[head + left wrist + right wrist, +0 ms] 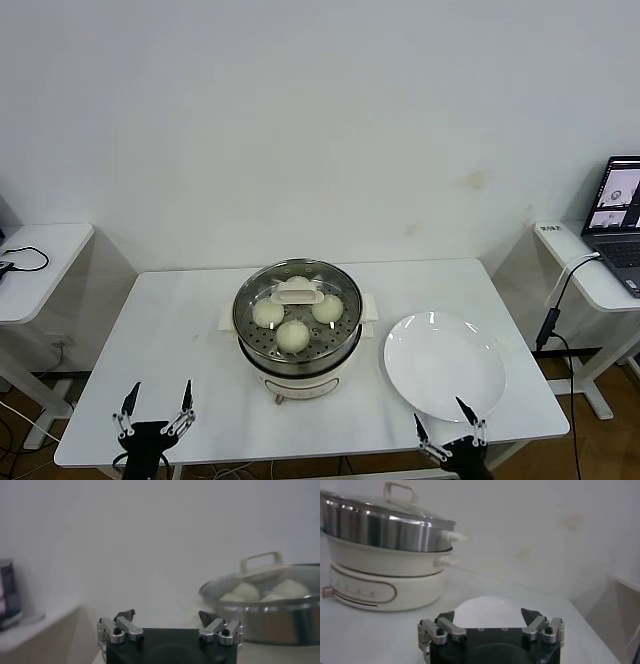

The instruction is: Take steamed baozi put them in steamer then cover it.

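A: Where is the steamer (298, 345)?

B: It stands in the middle of the white tabletop (180, 330), a shiny steel pot on a cream base. In the right wrist view the base shows a side handle and a front panel.

A: And the steamed baozi (293, 335)?

B: Inside the pot, on the perforated tray. Three are plain to see from the head view: one toward the front, two behind it on either side. Whether a fourth lies farther back under the handle, I cannot tell for sure.

A: Is the cover (297, 292) on?

B: Yes. The clear glass lid sits on the pot's rim, its cream handle at the centre, and the buns show through the glass. The left wrist view shows the same: the lid resting flat with pale buns beneath it.

A: What about the arms?

B: The left pincer (156, 404) hangs at the near left edge of the tabletop, fingers spread wide, pinching nothing, well apart from the pot. The right pincer (451, 428) is at the near right edge, also spread and empty, just by the front rim of a white plate (445, 365).

A: Anything on that plate?

B: It lies flat, just to the right of the steamer, not touching it.

A: Anything else around?

B: A side table on each flank, and a laptop (618, 208) on the right one.
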